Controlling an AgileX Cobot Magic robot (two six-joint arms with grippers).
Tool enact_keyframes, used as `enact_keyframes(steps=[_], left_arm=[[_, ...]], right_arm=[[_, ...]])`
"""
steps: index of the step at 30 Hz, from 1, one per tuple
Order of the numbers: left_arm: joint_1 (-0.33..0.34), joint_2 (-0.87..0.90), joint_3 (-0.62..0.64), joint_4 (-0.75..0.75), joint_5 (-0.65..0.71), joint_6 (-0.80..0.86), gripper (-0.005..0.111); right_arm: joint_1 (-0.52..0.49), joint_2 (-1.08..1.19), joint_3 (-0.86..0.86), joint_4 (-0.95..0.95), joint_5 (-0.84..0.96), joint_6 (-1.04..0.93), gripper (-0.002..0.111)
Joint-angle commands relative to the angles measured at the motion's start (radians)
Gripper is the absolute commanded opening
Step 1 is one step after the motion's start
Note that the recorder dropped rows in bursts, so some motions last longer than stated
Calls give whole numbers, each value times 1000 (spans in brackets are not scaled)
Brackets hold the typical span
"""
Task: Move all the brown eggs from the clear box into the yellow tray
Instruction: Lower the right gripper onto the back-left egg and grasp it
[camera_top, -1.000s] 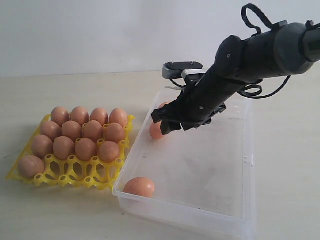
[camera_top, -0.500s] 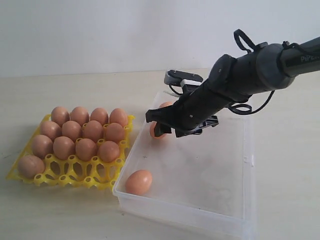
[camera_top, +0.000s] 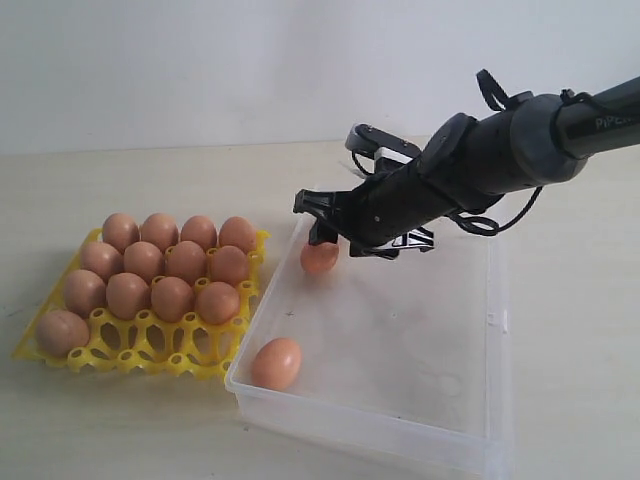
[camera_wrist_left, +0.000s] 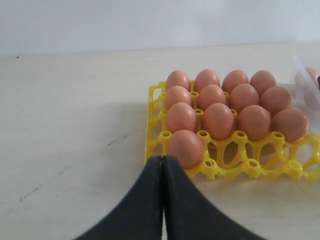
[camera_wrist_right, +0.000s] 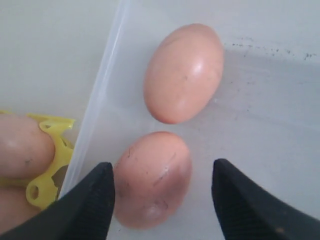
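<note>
Brown eggs (camera_top: 171, 298): thirteen seated in cups of the yellow tray (camera_top: 130, 358). There are three full rows of four, plus one alone at the left end of the front row in the exterior view. The tray stands just beside the clear box (camera_top: 400, 330), on its left.

Three more eggs lie in the box. A loose egg (camera_top: 276, 362) lies by the near left corner, close to the wall. The other two are at the far left wall, as the right wrist view shows.

Writing: white lettering (camera_top: 615, 120) on the right arm (camera_top: 520, 150) reads "PiPE" and runs off the frame edge.

Right gripper (camera_wrist_right: 162, 170): jaws spread wide and tilted down into the box, holding nothing. The nearer egg (camera_wrist_right: 152, 177) lies between the fingers, close against one finger (camera_wrist_right: 90, 200) and clear of the other. The farther egg (camera_wrist_right: 183, 72) lies just beyond the nearer one.

Left gripper (camera_wrist_left: 162, 160): fingers pressed together with nothing between them. It is over the table (camera_wrist_left: 75, 150), well back from the tray, outside the exterior view.
</note>
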Motion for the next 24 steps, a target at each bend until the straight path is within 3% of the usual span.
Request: enact_keyframes(steps=[1, 9, 24], left_arm=[[1, -6, -4, -1, -10, 1, 0], [1, -6, -4, -1, -10, 1, 0], [1, -6, -4, -1, -10, 1, 0]], right_arm=[[-10, 17, -3, 73, -11, -52, 56], [-10, 57, -56, 218, 41, -148, 56], [-10, 110, -73, 247, 41, -158, 52]])
